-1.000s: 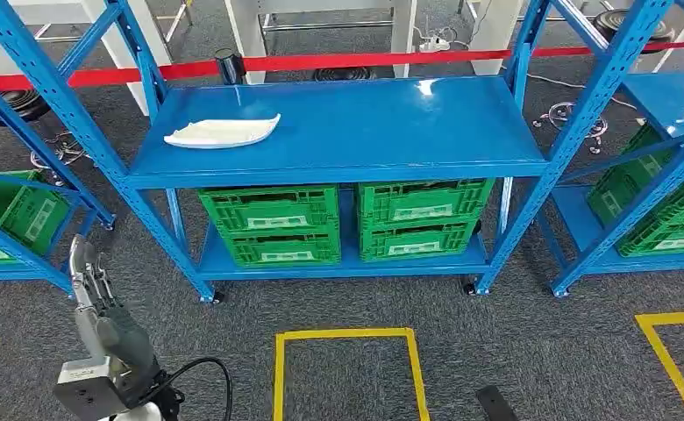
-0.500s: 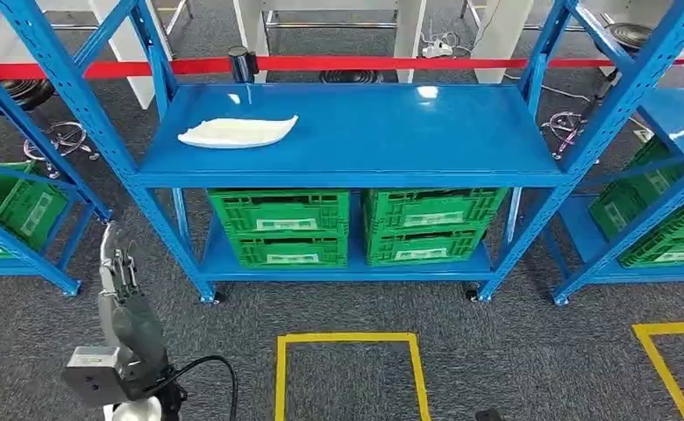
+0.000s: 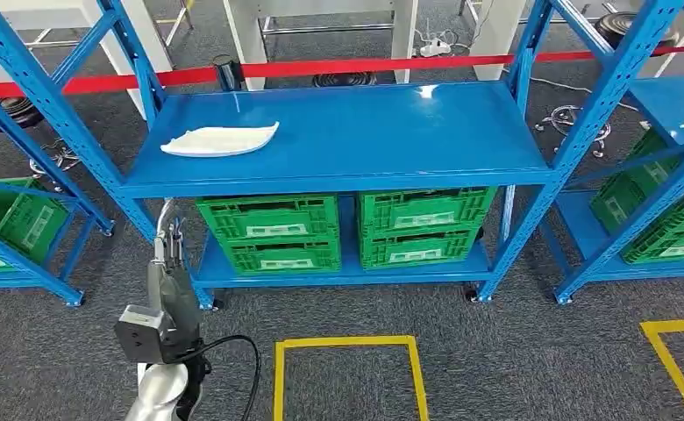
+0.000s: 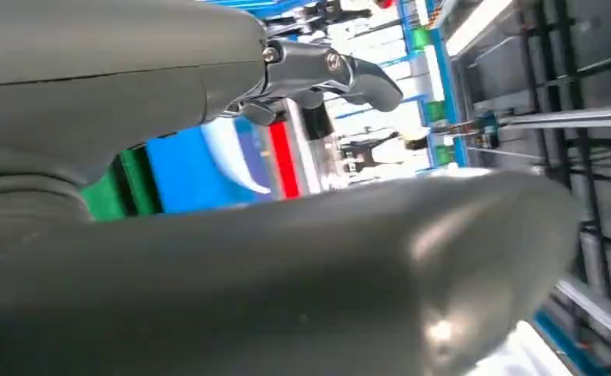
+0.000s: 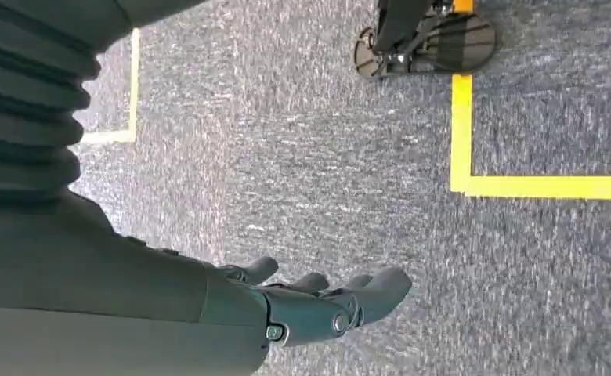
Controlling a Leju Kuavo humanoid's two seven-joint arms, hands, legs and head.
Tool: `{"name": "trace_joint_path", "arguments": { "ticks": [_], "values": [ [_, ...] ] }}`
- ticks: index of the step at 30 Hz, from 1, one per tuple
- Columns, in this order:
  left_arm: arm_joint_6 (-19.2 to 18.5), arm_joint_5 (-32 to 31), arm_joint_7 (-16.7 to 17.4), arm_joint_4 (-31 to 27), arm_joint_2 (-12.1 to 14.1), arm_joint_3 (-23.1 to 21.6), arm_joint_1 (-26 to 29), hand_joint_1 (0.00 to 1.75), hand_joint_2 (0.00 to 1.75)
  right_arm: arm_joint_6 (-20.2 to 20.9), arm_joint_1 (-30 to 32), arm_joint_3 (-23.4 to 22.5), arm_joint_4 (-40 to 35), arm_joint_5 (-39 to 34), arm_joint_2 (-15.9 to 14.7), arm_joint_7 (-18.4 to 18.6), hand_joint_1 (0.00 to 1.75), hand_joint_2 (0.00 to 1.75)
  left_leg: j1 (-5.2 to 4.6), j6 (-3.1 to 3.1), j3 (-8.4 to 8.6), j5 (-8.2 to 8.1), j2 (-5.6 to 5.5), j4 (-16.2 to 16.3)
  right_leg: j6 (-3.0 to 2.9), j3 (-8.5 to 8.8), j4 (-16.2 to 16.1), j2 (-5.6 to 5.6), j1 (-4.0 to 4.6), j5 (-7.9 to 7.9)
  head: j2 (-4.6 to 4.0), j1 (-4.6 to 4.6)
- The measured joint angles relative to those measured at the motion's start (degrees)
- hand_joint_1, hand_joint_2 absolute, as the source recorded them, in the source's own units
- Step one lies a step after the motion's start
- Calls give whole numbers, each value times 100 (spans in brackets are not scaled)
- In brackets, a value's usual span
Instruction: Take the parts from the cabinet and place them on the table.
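My left hand [image 3: 168, 263] has come up and inward over the last second: it was low by the rack's left post, now it sits higher, in front of the lower-left corner of the blue rack [image 3: 338, 180]. Some of that is my own view swinging, since the whole rack slides sideways between frames, but the arm does rise and close in. My read: the reach has started and contact has not.

Left fingers [image 3: 174, 239] are extended, pointing up toward the shelf edge, loosely apart, holding nothing and touching nothing. In the left wrist view they [image 4: 341, 74] look stretched out with no object between them.

The white part [image 3: 220, 140] lies flat on the top shelf, above and ahead of the left fingertips, slightly to their right, well apart from them. The shelf edge stands between hand and part, so I judge the hand must clear that lip first, then go over.

Green crates [image 3: 273, 230] on the lower shelf sit just right of the hand, not touched.

Right hand [image 5: 302, 301] hangs over grey carpet, fingers slack and slightly curled, empty.
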Motion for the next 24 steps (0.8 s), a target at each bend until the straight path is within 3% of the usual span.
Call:
{"name": "trace_joint_path", "arguments": {
  "ticks": [1,2,3,5,6,9,11,12,15,16,17,18,20,21,22,24],
  "values": [
    [9,0,0,24,11,-7,16,0,0,15,11,-13,0,2,0,7,0,0,0,2,-122,22,0,162,-1,14,1,2,1,-15,0,-7],
    [31,0,0,37,31,-13,30,0,0,33,23,-26,0,11,0,22,0,0,-1,11,-94,187,0,32,8,43,1,7,1,-35,0,-11],
    [59,-13,0,33,44,-22,44,0,0,39,31,-35,0,11,0,24,0,0,-2,32,65,458,0,-348,16,82,1,12,2,-60,0,-24],
    [103,-59,4,-2,57,-31,74,0,0,37,29,-46,0,50,2,55,0,0,-13,108,558,1020,2,-1436,46,169,0,12,1,-120,0,-42],
    [109,-81,7,-18,63,-31,78,0,0,37,20,-46,4,68,2,61,0,0,-40,132,655,953,4,-1640,84,179,10,11,25,-151,0,-44],
    [111,-120,52,-72,87,-33,106,0,0,33,14,-46,4,111,0,129,0,0,-72,202,656,919,-4,-1650,180,193,-28,2,5,-182,0,-39],
    [107,-144,61,-114,90,-35,106,0,0,15,-2,-48,4,103,0,120,0,0,-11,281,741,953,-6,-1752,250,228,9,-2,-7,-219,0,-42],
    [90,-151,63,-114,90,-33,85,0,0,15,-12,-57,4,96,4,100,0,0,-10,317,778,935,-3,-1774,272,141,209,-1,9,-313,0,-18],
    [52,-151,72,-96,90,-35,75,0,0,20,-8,-76,4,66,4,103,0,0,-12,362,823,871,18,-1772,327,-654,1568,0,1,-868,0,28],
    [39,-151,72,-81,90,-33,75,0,0,35,7,-79,4,61,4,103,0,0,-11,363,843,848,16,-1770,336,-854,1827,0,-2,-871,0,41],
    [31,-151,72,-68,87,-35,77,0,0,50,18,-81,4,57,4,101,0,0,-6,353,876,822,10,-1770,341,-898,1768,-1,-9,-715,0,53],
    [28,-151,70,-53,87,-35,76,0,0,59,21,-81,4,52,4,90,0,0,-1,333,921,789,2,-1768,345,-800,1454,-1,-18,-433,0,61],
    [28,-149,66,-37,87,-35,76,0,0,72,20,-85,4,50,4,72,0,0,18,281,1024,700,-1,-1736,351,-361,417,-6,-35,175,0,68],
    [28,-149,61,-33,87,-33,75,0,0,74,20,-85,7,50,7,68,0,0,0,241,1010,651,1,-1718,347,-225,119,-11,-42,200,0,83],
    [28,-149,55,-33,90,-33,76,0,0,90,12,-85,13,50,13,55,0,0,-31,200,1016,594,-14,-1685,264,-210,87,12,-16,151,0,96],
    [28,-149,44,-33,87,-33,76,0,0,109,19,-85,13,52,13,57,0,0,-22,142,1054,579,-11,-1732,182,-206,95,9,7,110,0,59]
  ]
}}
